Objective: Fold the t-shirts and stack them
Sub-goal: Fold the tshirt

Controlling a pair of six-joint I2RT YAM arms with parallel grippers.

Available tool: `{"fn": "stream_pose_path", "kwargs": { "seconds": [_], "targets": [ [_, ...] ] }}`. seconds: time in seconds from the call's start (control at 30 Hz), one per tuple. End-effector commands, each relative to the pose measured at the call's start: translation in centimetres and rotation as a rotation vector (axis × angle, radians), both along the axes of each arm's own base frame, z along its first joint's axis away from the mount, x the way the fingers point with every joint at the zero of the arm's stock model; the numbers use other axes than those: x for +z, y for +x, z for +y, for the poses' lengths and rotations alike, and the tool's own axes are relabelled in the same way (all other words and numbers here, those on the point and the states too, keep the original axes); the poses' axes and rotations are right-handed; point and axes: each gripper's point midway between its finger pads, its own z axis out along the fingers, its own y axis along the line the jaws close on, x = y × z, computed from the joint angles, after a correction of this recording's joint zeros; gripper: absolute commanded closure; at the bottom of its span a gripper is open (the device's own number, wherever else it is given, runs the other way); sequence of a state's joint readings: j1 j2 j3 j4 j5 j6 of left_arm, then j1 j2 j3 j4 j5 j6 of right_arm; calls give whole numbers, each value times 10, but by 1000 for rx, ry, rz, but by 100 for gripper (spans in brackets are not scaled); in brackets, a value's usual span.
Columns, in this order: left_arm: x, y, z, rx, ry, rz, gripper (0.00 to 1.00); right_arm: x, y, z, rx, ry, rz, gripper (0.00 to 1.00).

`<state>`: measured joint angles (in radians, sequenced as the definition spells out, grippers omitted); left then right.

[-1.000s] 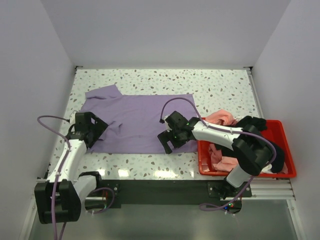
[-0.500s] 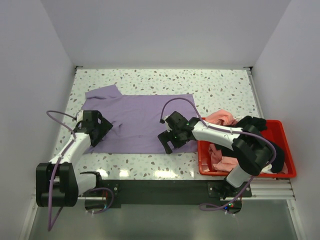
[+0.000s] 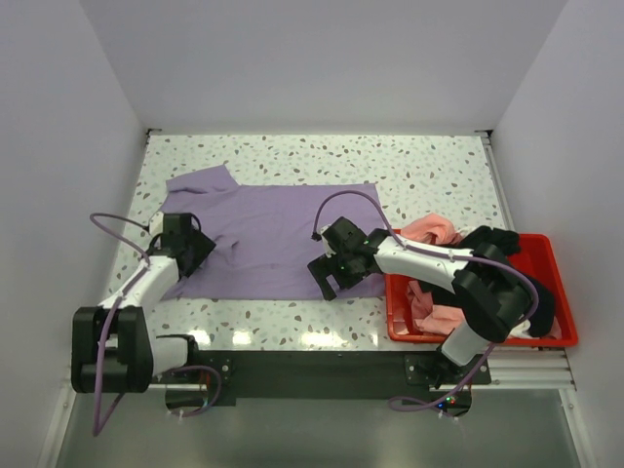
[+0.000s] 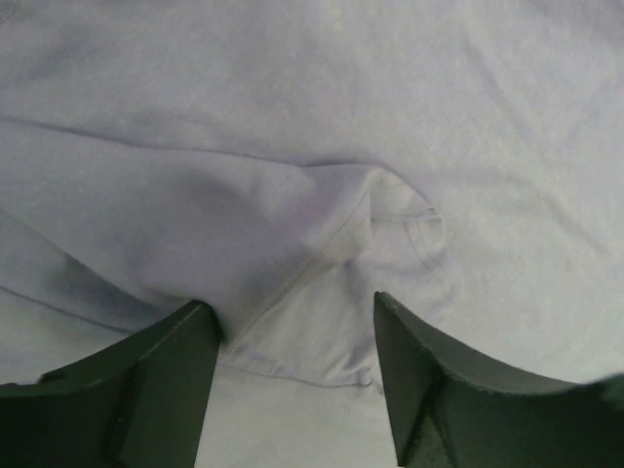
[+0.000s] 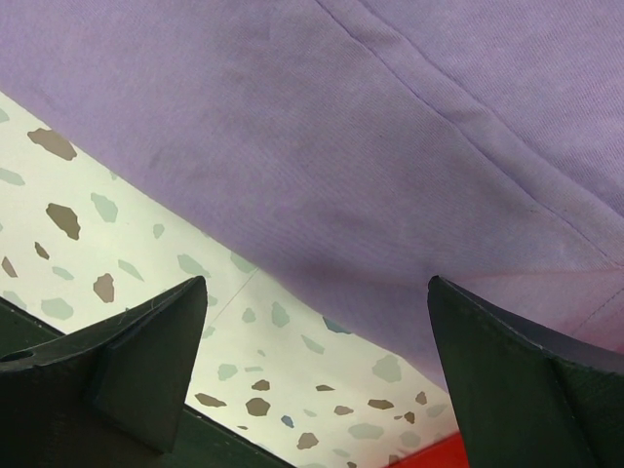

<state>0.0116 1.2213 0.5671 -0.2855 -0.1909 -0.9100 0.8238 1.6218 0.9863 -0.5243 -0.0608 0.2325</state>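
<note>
A large lavender-purple t-shirt [image 3: 263,234] lies spread flat on the speckled table; it fills the left wrist view [image 4: 292,146] and the top of the right wrist view [image 5: 390,127]. My left gripper [image 3: 191,250] is open, low over the shirt's left part, its jaws either side of a fold with a seam [image 4: 322,263]. My right gripper [image 3: 328,281] is open just above the shirt's near right hem [image 5: 322,302]. Salmon-pink shirts [image 3: 429,234] and a black shirt [image 3: 492,241] lie in the red bin. Some white cloth shows there too.
The red plastic bin [image 3: 556,292] stands at the near right of the table, touching the lavender shirt's right edge. White walls close the table on three sides. The black base rail [image 3: 312,366] runs along the near edge.
My left gripper has moved a little up and to the right over the shirt's left part and lowered. The right arm and the shirt have not moved.
</note>
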Motion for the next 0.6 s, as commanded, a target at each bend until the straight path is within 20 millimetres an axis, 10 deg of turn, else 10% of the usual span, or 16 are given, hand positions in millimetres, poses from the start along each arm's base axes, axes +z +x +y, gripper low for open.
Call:
{"fn": "stream_pose_path", "kwargs": {
  "seconds": [0.0, 0.27, 0.57],
  "targets": [
    [24, 33, 11, 39, 46, -113, 38, 11, 8, 1, -22, 3, -37, 1],
    [19, 49, 19, 41, 63, -80, 86, 13, 7, -3, -35, -9, -43, 1],
    [27, 59, 37, 76, 108, -86, 88, 15, 7, -6, -49, -15, -44, 1]
  ]
}}
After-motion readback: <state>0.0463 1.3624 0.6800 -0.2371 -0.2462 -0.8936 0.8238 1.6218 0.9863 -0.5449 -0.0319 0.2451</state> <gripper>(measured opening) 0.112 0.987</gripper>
